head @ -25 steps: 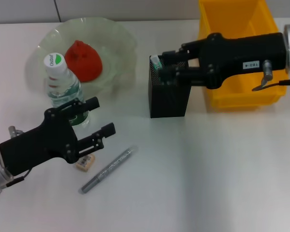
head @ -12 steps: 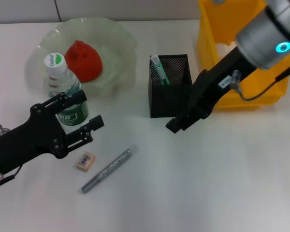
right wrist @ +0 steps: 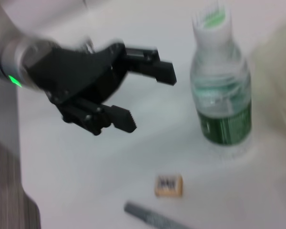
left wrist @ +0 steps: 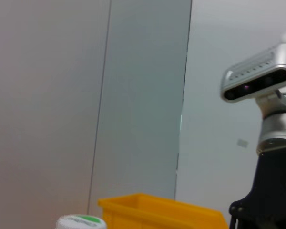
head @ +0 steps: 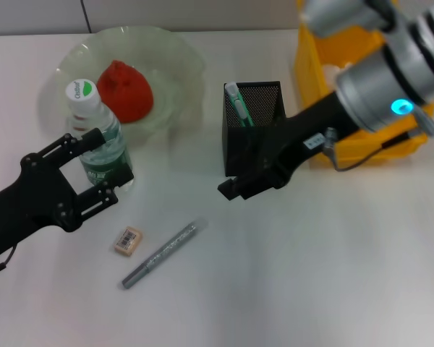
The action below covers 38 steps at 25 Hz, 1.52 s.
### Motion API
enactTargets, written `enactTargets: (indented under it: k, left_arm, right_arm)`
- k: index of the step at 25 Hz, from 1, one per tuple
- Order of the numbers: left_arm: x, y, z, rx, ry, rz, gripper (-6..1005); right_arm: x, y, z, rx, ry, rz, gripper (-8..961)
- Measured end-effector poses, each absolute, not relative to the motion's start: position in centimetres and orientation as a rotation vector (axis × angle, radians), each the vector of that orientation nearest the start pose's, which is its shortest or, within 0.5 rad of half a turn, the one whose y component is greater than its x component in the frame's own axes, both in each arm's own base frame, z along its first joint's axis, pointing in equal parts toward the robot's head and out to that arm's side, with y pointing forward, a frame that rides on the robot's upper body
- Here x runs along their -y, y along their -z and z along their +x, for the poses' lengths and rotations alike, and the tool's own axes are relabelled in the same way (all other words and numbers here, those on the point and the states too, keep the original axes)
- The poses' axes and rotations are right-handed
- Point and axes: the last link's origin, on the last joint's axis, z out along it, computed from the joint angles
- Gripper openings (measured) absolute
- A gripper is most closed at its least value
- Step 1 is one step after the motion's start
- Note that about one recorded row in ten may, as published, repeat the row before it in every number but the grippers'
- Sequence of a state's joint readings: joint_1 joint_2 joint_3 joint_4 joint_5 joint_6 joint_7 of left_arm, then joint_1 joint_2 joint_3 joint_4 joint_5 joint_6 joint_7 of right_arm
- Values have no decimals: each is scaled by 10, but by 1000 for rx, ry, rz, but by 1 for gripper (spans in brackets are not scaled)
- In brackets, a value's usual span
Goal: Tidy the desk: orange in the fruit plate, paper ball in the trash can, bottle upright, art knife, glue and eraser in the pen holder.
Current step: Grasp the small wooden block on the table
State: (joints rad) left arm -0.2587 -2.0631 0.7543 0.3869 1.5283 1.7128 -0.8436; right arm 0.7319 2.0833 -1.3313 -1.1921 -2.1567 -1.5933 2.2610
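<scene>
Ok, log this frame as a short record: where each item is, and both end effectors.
orange: in plate
bottle: upright on desk
knife: in holder
eraser: on desk
glue: on desk, beside eraser
bin: far right
left end effector: open, beside bottle
right end effector: in front of holder

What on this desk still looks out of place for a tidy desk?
The eraser and glue lie loose on the desk instead of in the pen holder, which holds only the knife. Nothing is spilled or damaged.
</scene>
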Motion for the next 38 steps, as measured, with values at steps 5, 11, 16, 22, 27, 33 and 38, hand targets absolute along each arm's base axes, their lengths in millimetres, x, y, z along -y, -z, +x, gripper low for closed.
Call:
enactTargets:
  k: [5, 11, 16, 22, 27, 33, 38]
  left_arm:
    - [-243, -5, -307, 409, 1114, -2314, 648]
    - [-243, -5, -306, 412, 1120, -2320, 647]
    - [-242, -5, -303, 410, 1147, -2336, 647]
    - [-245, -15, -299, 431, 1159, -2393, 646]
    - [-254, -49, -287, 624, 1087, -2533, 645]
    - [-266, -68, -267, 860, 654, -2746, 644]
    - [-273, -73, -247, 921, 358, -2789, 643]
  right_arm:
    - [-331, 6, 138, -582, -408, -3027, 509]
    - [-300, -4, 186, -506, -1049, -2824, 508]
    - [-270, 5, 230, -419, -1345, -2574, 508]
    - [-253, 19, 263, -534, -1367, -2424, 508]
    - [-248, 24, 270, -598, -1357, -2404, 509]
    - [-250, 32, 272, -645, -1324, -2406, 509]
    - [-253, 38, 272, -679, -1303, -2414, 509]
